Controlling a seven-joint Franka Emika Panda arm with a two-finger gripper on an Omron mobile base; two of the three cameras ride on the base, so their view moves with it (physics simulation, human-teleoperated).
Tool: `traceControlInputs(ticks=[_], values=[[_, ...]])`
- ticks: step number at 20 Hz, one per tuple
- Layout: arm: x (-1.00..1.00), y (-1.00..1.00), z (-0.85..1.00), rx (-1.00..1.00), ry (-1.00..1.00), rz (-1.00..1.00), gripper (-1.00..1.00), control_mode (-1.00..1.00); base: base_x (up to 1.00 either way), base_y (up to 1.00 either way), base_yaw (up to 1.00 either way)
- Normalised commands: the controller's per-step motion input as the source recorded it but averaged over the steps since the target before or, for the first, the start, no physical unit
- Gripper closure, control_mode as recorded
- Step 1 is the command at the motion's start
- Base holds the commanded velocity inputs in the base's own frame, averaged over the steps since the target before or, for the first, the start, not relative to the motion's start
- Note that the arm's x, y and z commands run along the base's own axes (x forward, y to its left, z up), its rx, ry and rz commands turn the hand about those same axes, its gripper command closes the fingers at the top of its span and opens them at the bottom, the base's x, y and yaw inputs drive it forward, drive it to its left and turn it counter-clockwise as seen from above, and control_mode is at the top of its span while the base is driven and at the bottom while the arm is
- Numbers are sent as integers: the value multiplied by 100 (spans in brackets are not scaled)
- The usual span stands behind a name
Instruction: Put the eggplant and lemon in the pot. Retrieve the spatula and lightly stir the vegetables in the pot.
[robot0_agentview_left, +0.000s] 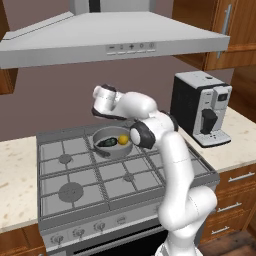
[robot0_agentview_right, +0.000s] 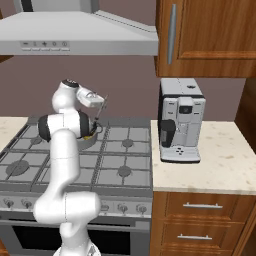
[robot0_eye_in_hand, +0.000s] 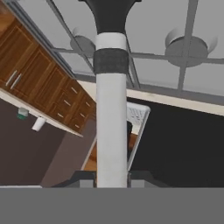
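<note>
Left base view, left to right: stove (robot0_agentview_left: 75, 185) grates bare at the left, then the pot (robot0_agentview_left: 113, 141) on the rear burner with the eggplant (robot0_agentview_left: 107, 142) lying dark on its left half and the lemon (robot0_agentview_left: 123, 139) just beside it on the right, both already inside, so the loading part looks done. Arm is folded over the pot's back rim with the wrist above it, probably to bring the tool down into the pot for stirring.

Right base view: gripper (robot0_agentview_right: 101, 102) is up above the pot, the spatula (robot0_agentview_right: 99, 110) hanging from it, slanting down toward the pot; coffee machine (robot0_agentview_right: 180, 122) stands well apart on the counter to the right.

Hand view: spatula handle (robot0_eye_in_hand: 111, 113) runs straight up from between the finger tips, blade (robot0_eye_in_hand: 109, 15) at the far end over the grates. Fingers sit closed against the handle, holding it. Blade looks above the vegetables, not clearly touching them; contact can't be told
</note>
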Motion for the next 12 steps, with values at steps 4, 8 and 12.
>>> traceControlInputs(ticks=[4, 8, 12], values=[[0, 30, -34, -8, 0, -8, 100, -100, 0, 0, 0], [0, 62, -40, -12, 0, -2, 100, -100, 0, 0, 0], [0, 52, -11, -6, -16, 0, 100, -100, 0, 0, 0]])
